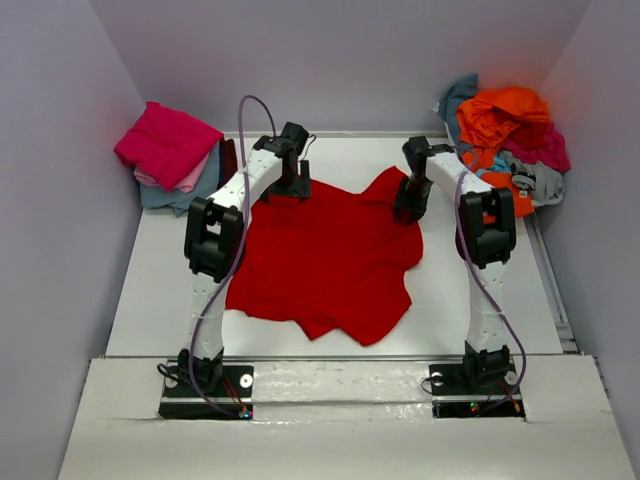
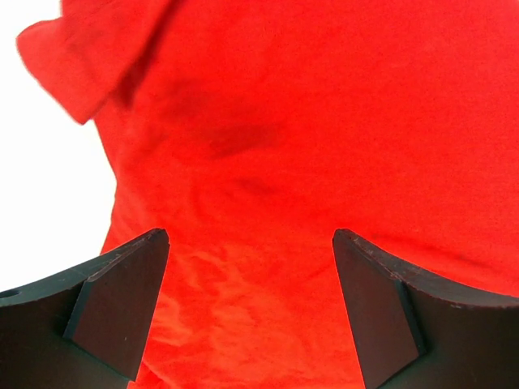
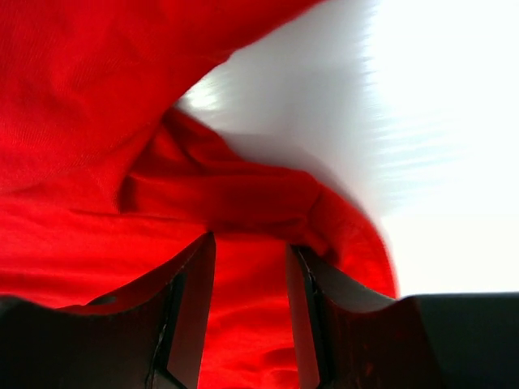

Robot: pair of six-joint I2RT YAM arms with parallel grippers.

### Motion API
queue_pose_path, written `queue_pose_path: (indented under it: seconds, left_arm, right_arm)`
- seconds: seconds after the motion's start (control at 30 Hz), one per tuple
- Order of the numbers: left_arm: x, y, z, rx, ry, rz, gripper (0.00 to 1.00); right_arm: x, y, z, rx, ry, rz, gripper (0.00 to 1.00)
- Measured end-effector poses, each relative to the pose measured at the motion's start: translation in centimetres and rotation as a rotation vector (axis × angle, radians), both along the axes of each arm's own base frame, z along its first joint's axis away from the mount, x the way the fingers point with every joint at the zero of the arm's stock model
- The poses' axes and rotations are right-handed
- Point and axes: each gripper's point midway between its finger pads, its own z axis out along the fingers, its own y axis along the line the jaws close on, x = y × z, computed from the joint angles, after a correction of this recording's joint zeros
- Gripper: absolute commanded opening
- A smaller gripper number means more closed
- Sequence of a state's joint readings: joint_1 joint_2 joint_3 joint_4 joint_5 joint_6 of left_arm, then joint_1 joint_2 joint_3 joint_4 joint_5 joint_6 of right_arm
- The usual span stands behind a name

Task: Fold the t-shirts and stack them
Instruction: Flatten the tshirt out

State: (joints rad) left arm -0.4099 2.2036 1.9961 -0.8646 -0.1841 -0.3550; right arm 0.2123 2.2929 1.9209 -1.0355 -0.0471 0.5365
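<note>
Two wrist views, red t-shirt (image 1: 330, 255): left tool (image 2: 250, 243) wide, right tool (image 3: 250, 247) half-open, both empty.

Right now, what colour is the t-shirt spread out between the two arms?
Bright red t-shirt, best seen in the top external view.

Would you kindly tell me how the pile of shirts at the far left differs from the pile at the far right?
The left pile is folded flat in neat layers; the right pile is a crumpled heap. The left pile has magenta on top, the right pile orange. Both hold several plain shirts and sit in the far corners.
</note>
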Motion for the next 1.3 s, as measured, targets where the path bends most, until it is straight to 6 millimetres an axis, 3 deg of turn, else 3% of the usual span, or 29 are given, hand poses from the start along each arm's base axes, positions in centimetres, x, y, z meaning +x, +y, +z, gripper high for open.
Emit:
queue_pose_path:
  seconds: [0.3,0.47,0.87,1.23,1.3]
  left_arm:
    - [-0.1,-0.1,-0.2,-0.002,0.007,-0.009,0.95]
    - [-0.4,-0.2,-0.5,-0.009,0.018,-0.013,0.95]
    - [-1.3,1.8,-3.4,-0.005,0.080,0.025,0.95]
    - [0.5,4.8,-3.0,-0.023,0.051,0.115,0.95]
    - [1.7,5.0,-2.4,-0.032,0.024,0.127,0.95]
  right_arm:
    - [0.5,-3.6,0.1,-0.058,-0.005,-0.077,0.46]
    - [0.5,-4.3,0.2,-0.065,0.003,-0.091,0.46]
    - [1.3,-4.2,1.7,-0.046,-0.031,-0.064,0.46]
    - [1.9,-3.9,2.7,-0.030,-0.056,-0.046,0.46]
    - [2.0,-3.8,2.9,-0.027,-0.061,-0.040,0.46]
